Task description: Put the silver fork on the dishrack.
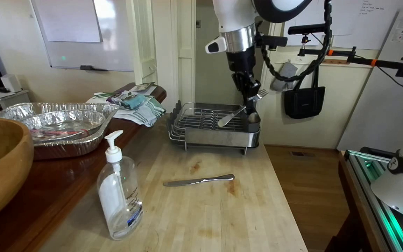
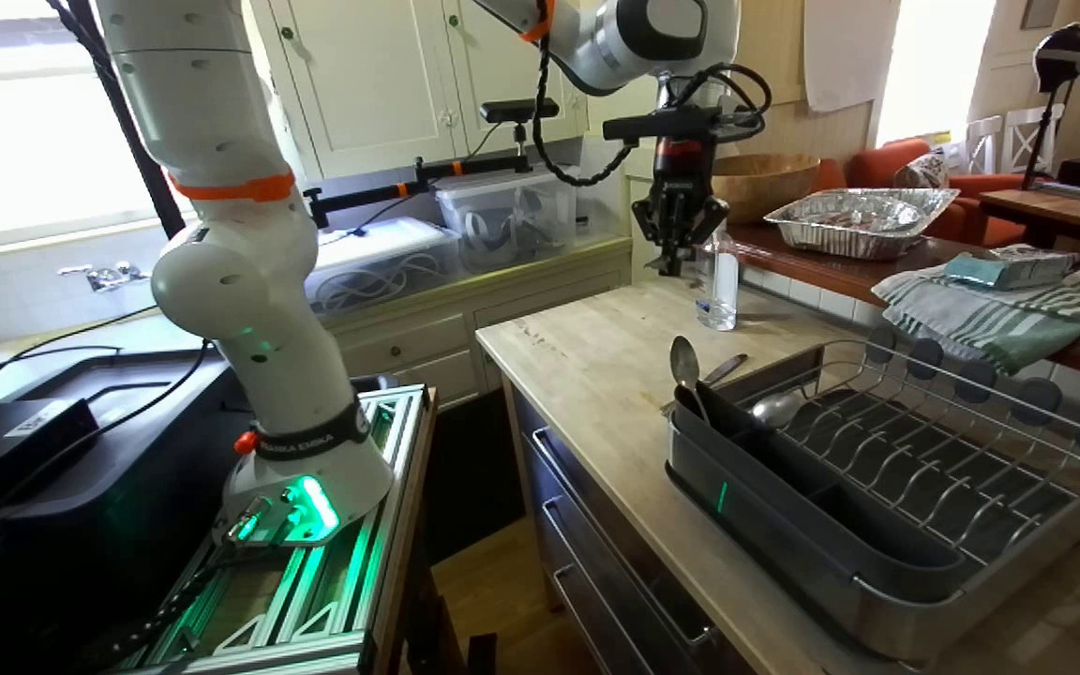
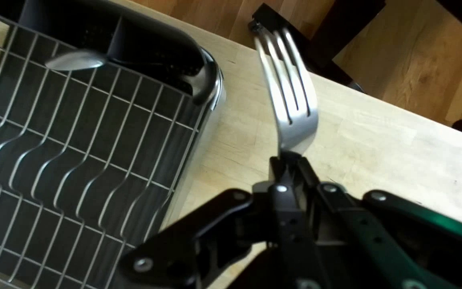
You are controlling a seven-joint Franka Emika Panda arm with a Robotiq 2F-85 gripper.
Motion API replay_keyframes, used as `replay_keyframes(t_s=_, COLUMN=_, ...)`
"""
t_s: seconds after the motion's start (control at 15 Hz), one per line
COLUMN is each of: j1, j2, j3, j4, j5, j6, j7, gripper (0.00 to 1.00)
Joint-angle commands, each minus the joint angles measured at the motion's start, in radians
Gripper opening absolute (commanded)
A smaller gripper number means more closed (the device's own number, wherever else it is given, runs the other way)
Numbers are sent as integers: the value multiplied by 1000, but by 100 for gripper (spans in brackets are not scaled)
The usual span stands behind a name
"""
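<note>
Our fingers point(image 3: 286, 200) stand narrow w/ the silver fork point(image 3: 297, 130) pinched at its neck, tilted above the bench point(image 3: 235, 144), in wrist view right of the dishrack point(image 3: 94, 154). Prob. it handles light, stiff, slippery; we judge neck is good hold, but it may swivel.
</note>
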Motion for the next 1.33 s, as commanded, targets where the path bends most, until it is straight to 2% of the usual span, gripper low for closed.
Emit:
replay_keyframes(t_s=0.0, j1=0, j2=-68, j3=-4, j4=-21, j5=-55, j6=-65, j7=15, gripper=2)
replay_keyframes(t_s=0.33, j1=-5, j2=-141, j3=-15, j4=-42, j5=-125, j6=-120, j7=26, gripper=2)
replay_keyframes(t_s=0.6, j1=-17, j2=-191, j3=-33, j4=-70, j5=-174, j6=-106, j7=27, gripper=2)
replay_keyframes(t_s=1.27, j1=-74, j2=-270, j3=-112, j4=-153, j5=-184, j6=-86, j7=24, gripper=2)
